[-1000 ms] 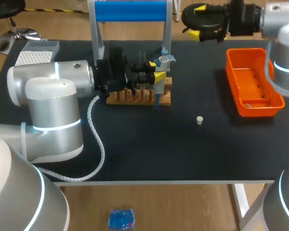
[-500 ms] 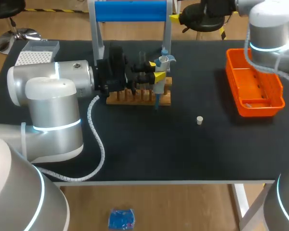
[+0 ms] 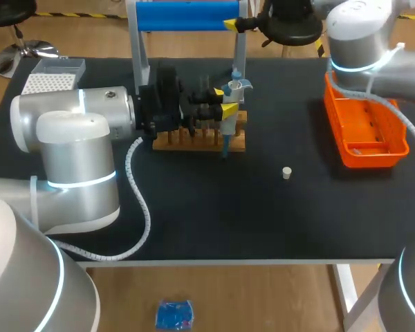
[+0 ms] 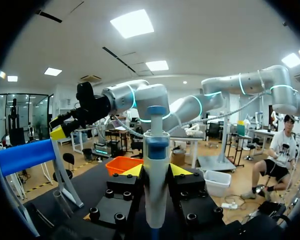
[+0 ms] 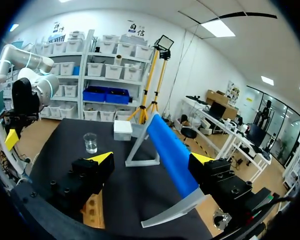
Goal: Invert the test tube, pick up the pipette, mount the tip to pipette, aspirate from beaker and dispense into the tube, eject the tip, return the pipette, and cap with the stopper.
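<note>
- Gripping the pipette [image 3: 229, 116] upright in the left gripper [image 3: 222, 101], over the wooden rack [image 3: 200, 141].
- Holding the right gripper [image 5: 151, 159] wide apart beside the blue bar [image 5: 170, 150].
- With the stopper [image 3: 286, 173] loose on the counter [image 3: 214, 207].

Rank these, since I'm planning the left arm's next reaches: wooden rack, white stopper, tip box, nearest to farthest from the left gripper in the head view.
1. Wooden rack, right below the left gripper.
2. White stopper, lying alone, off to the right and nearer the front.
3. Tip box, at the far back-left corner.
</note>
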`<state>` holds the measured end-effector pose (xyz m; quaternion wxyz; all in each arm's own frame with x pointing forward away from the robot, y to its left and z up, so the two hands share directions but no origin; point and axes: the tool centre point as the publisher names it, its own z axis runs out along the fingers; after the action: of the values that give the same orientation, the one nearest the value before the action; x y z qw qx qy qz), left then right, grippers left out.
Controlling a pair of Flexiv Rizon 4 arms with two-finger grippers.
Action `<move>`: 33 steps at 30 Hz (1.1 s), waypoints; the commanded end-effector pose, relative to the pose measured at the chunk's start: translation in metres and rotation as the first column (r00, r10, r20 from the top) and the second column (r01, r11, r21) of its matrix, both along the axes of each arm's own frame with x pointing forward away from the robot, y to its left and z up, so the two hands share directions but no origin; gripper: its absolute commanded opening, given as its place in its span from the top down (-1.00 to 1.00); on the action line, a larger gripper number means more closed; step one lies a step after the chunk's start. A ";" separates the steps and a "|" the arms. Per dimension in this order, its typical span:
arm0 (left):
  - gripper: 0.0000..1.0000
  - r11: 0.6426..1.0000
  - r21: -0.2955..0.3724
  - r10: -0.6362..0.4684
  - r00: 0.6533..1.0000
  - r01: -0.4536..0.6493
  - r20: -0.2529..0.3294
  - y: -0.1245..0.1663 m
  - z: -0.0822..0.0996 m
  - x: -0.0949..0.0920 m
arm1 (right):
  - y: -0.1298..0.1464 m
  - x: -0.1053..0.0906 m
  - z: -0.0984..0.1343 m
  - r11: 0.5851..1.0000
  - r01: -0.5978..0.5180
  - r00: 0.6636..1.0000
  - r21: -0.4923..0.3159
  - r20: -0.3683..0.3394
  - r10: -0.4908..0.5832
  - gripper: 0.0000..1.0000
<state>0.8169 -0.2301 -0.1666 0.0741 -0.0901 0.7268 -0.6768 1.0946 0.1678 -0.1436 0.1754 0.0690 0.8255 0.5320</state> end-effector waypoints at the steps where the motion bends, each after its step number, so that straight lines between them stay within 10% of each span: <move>1: 1.00 1.000 -0.001 0.002 1.000 -0.002 0.002 -0.001 -0.001 0.000 | 0.001 0.001 0.001 1.000 -0.006 1.000 0.003 0.003 0.006 -1.00; 23: 1.00 1.000 -0.001 0.002 1.000 -0.002 0.002 -0.001 -0.001 0.000 | 0.001 0.001 0.001 1.000 -0.006 1.000 0.003 0.003 0.006 -1.00; 33: 1.00 0.988 0.017 0.151 0.989 -0.151 -0.004 0.056 0.022 0.041 | 0.001 0.001 0.001 1.000 -0.006 1.000 0.003 0.003 0.006 -1.00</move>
<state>0.8596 -0.1939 -0.1575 0.1235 -0.1421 0.7246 -0.6630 1.0952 0.1698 -0.1431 0.1760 0.0663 0.8238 0.5347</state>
